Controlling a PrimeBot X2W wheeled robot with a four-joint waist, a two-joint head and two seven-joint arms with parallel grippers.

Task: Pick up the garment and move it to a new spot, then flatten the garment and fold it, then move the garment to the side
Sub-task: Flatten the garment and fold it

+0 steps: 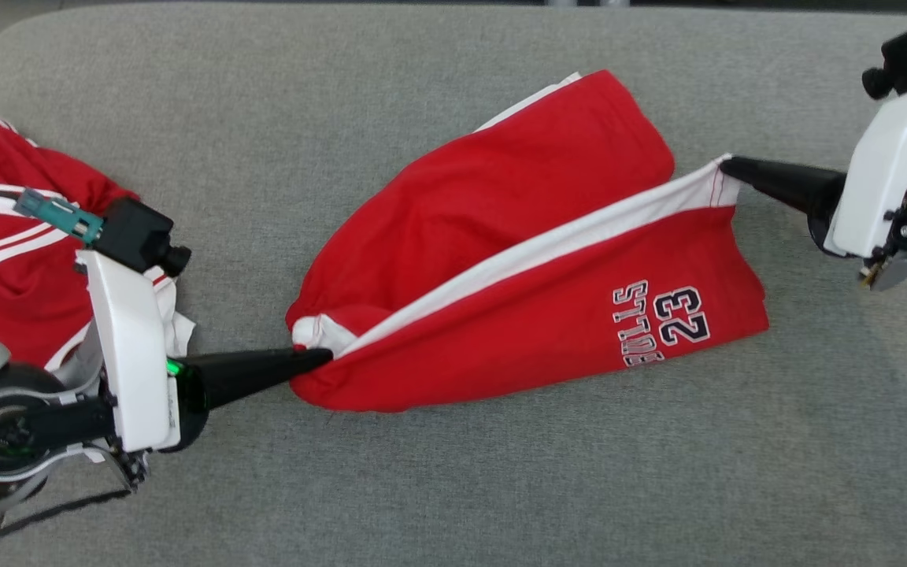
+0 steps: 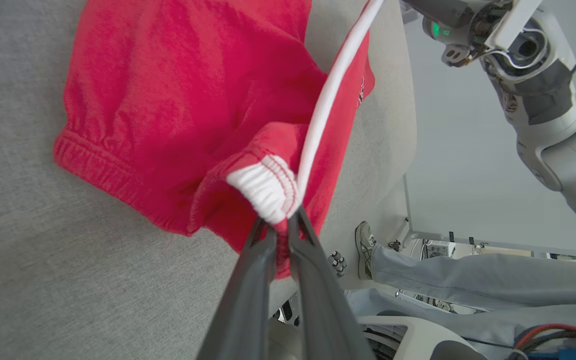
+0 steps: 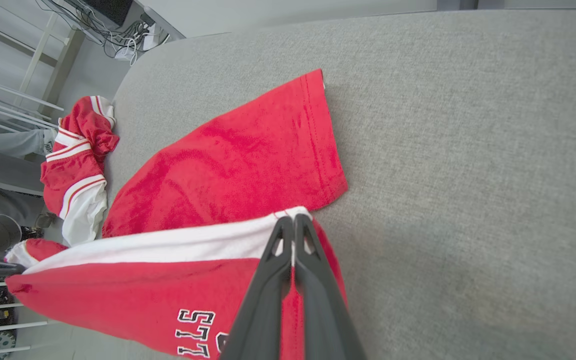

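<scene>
**Head view:** red shorts [image 1: 516,260] lie mid-frame on the grey pad [image 1: 501,488], stretched on a diagonal from lower left to upper right. L gripper [image 1: 320,361] comes in from lower left, fingers pressed together on the waistband end of the white stripe [image 1: 532,244]. R gripper [image 1: 729,167] comes in from upper right, pinching the hem end of the same stripe. The stripe runs fairly straight between them, and the other leg flops loose toward the top of frame. A 2nd garment [image 1: 5,236], also red, sits crumpled at the left edge, well apart.

**L wrist view:** fingers are closed on the white elastic [image 2: 265,187] w/ red cloth bunched between them — a thin pinch, not much fabric in it. A person's shoe [image 2: 363,250] shows lower right, off the pad.

**R wrist view:** fingers are shut tight on the hem right at the stripe, w/ lettering at bottom left of frame.

**Handling, my read:** soft, light, limp knit — no stiffness, so it likely sags wherever it isn't held. The pad looks grippy, so dragging would prob. bunch the cloth; lifting is safer. Elastic waistband and stitched hem are the thickest parts, so they make the best holds. A hard pull could slip either thin pinch.
</scene>
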